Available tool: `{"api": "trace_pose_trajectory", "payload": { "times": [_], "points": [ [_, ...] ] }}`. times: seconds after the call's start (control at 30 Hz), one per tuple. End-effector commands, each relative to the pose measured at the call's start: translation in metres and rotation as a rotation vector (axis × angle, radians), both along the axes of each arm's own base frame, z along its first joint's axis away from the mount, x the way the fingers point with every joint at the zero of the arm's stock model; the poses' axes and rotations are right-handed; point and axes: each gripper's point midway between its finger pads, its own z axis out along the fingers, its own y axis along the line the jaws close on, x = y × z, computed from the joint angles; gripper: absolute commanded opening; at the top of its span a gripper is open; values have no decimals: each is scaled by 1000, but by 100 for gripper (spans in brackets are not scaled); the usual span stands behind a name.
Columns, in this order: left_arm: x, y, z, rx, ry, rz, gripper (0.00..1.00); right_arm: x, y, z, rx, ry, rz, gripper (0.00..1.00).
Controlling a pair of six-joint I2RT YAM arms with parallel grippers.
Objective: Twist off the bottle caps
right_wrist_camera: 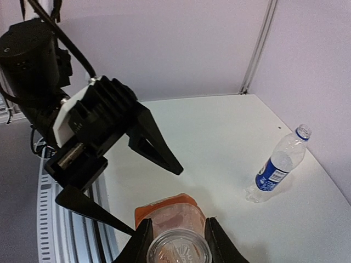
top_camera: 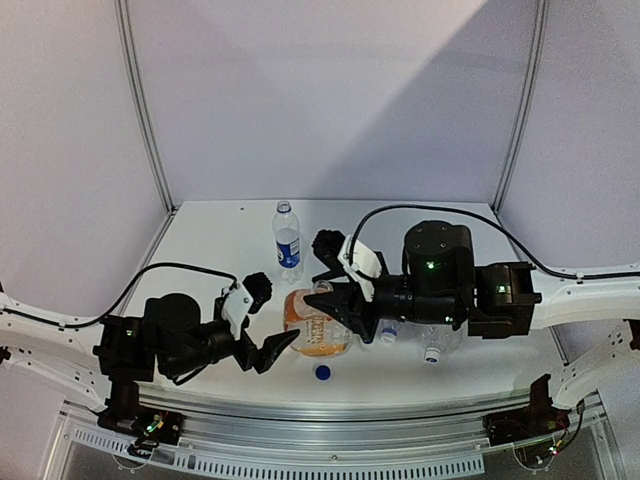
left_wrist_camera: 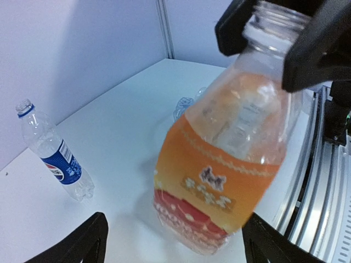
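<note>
The squat orange bottle (top_camera: 318, 328) (left_wrist_camera: 219, 181) hangs tilted well above the table, its mouth (right_wrist_camera: 178, 250) open with no cap on it. My right gripper (top_camera: 335, 300) (right_wrist_camera: 178, 244) (left_wrist_camera: 274, 27) is shut on this bottle's neck from above. Beside the bottle's base my left gripper (top_camera: 268, 320) (left_wrist_camera: 175, 244) (right_wrist_camera: 153, 200) stands open, both fingers clear of the sides. One blue cap (top_camera: 322, 372) lies loose on the table in front of the bottle. The Pepsi bottle (top_camera: 287, 240) (left_wrist_camera: 52, 156) (right_wrist_camera: 277, 167) stands capless at the back.
Two more clear bottles (top_camera: 432, 350) lie partly hidden under my right arm, one with a blue label (top_camera: 390, 333). White walls close the table (top_camera: 230, 250) at the back and sides. A metal rail (top_camera: 330, 410) runs along the near edge.
</note>
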Motion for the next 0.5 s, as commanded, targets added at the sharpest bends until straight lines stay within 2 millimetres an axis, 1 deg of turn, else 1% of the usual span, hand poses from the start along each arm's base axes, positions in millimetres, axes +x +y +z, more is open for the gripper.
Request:
{"api": "trace_pose_trajectory", "payload": {
  "times": [0.0, 0.1, 0.2, 0.33, 0.4, 0.47],
  "points": [
    [13, 11, -2, 12, -14, 87, 87, 34, -20, 12, -21, -72, -195, 0],
    [15, 15, 0, 7, -15, 110, 87, 62, -29, 9, -15, -73, -289, 0],
    [17, 22, 6, -18, -20, 132, 87, 95, -41, 13, 75, -36, -376, 0],
    [19, 33, 13, -53, -31, 170, 87, 138, -62, 25, 208, 14, -478, 0],
    [20, 36, 16, -67, -33, 181, 87, 154, -66, 31, 239, 1, -516, 0],
    [20, 39, 19, -87, -30, 187, 87, 170, -60, 27, 222, -15, -549, 0]
  ]
}}
